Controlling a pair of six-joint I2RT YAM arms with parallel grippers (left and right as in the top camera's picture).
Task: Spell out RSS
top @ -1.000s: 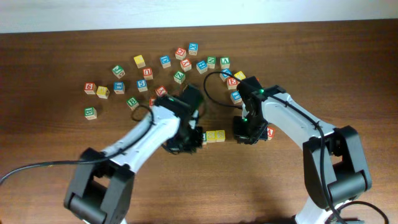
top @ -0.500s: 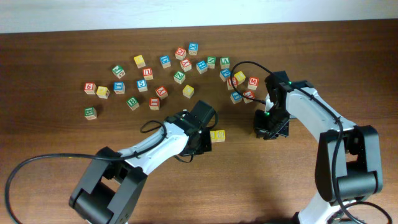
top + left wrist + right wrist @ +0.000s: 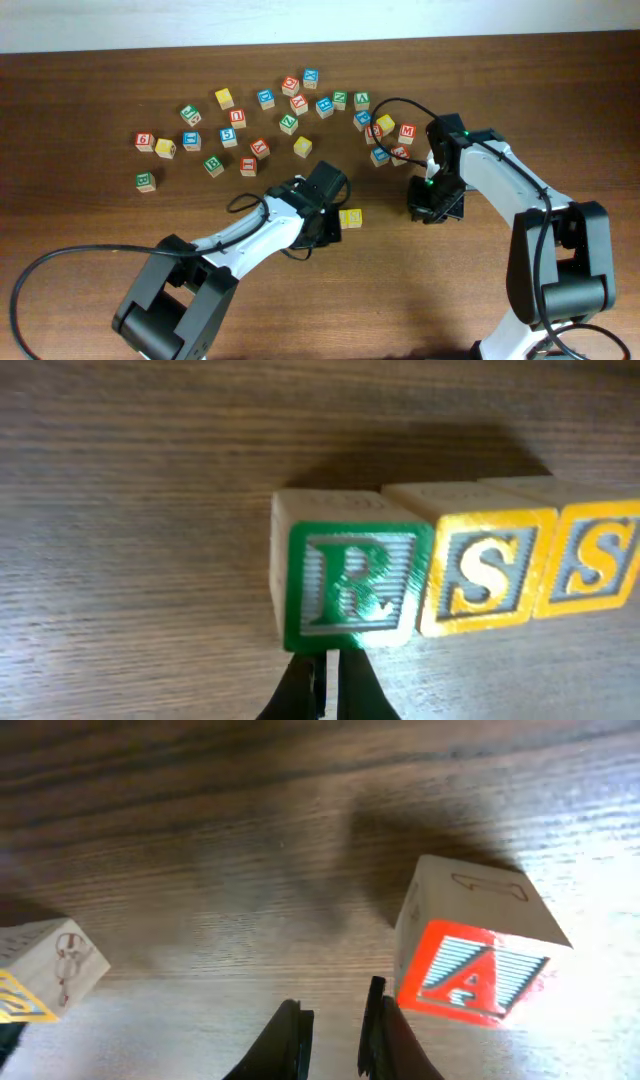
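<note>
In the left wrist view the green-bordered R cube [image 3: 350, 585] stands on the table, with two yellow S cubes [image 3: 487, 573] [image 3: 595, 560] touching in a row to its right; it reads RSS. My left gripper [image 3: 325, 685] is shut and empty, its tips just in front of the R cube. From overhead the left gripper [image 3: 322, 215] hides the R, and only the yellow cubes [image 3: 350, 217] show. My right gripper [image 3: 335, 1030] [image 3: 432, 200] is off to the right of the row, almost shut with a thin gap and nothing in it.
A red A cube [image 3: 470, 955] sits just right of my right fingers. A wooden cube with a yellow face [image 3: 55, 965] lies at that view's left edge. Several lettered cubes [image 3: 290, 110] are scattered across the back of the table, with a cluster [image 3: 385, 135] near the right arm.
Over the last second my right gripper pulled away to the right of the row. My left arm shifted right, close against the row's left end. Both have been still for the last half second.
</note>
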